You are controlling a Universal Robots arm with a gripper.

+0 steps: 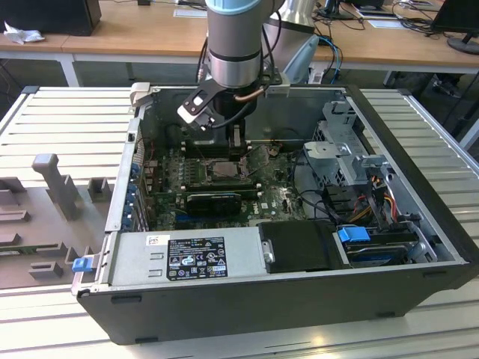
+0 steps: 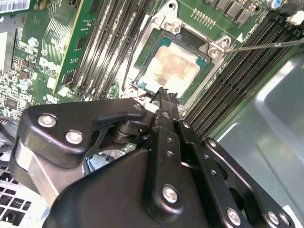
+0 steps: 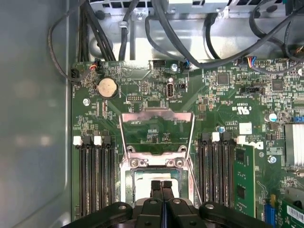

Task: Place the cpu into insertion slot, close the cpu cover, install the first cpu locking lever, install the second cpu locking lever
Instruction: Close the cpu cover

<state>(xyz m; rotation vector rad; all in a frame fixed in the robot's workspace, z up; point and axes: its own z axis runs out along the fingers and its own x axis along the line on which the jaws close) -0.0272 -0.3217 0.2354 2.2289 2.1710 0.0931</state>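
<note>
Ribbed grey metal table (image 1: 67, 120), open black computer case (image 1: 299, 299) lying flat on it at centre, moulded grey fixture tray (image 1: 45, 247) on the slats at the exterior view's left, just beside the case.

cpu (image 2: 172, 71): lying in the insertion slot (image 2: 146, 53)
cpu cover (image 3: 156, 112): raised off the slot, at its side nearest the gripper (image 3: 161, 184)
memory slots (image 3: 95, 180): 2 banks, 1 on each side of the slot
gripper: over the cpu's edge, inside the case (image 1: 299, 307)
power supply (image 1: 187, 258): at the case's near wall in the exterior view
</note>
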